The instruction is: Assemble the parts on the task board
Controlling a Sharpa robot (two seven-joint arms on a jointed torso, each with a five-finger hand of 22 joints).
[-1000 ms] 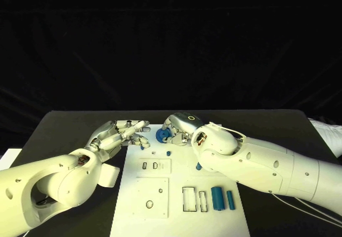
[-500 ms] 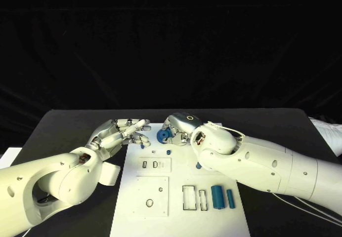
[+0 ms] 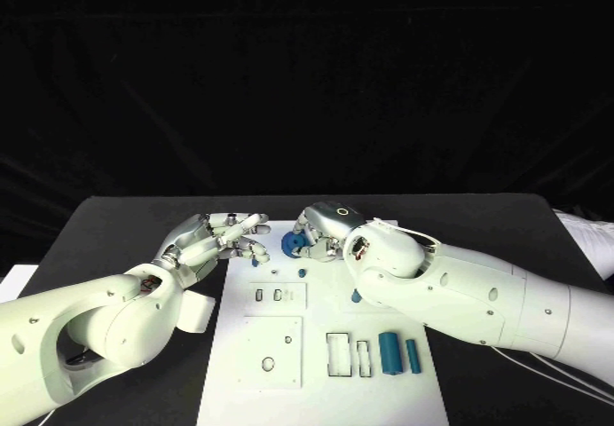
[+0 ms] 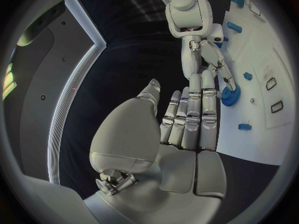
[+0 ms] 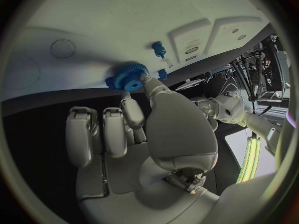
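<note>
A blue gear (image 3: pixel 293 241) (image 5: pixel 126 77) (image 4: pixel 229 96) sits at the far edge of the white task board (image 3: pixel 320 377) (image 5: pixel 93 25). My right hand (image 3: pixel 327 232) (image 5: pixel 146 124) pinches the gear between thumb and a finger, its other fingers curled below. Just left of the gear, my left hand (image 3: pixel 211 241) (image 4: pixel 187 119) holds nothing. Its fingers are stretched out side by side with their tips close to the gear. A small blue peg (image 3: pixel 303 274) (image 5: pixel 159 49) stands on the board near the gear.
Two blue cylinders (image 3: pixel 390 343) (image 3: pixel 413 356) lie side by side on the board's right part, next to rectangular slots (image 3: pixel 339 357). Another small blue piece (image 3: pixel 357 297) sits by my right forearm. Black table (image 3: pixel 128 222) surrounds the board.
</note>
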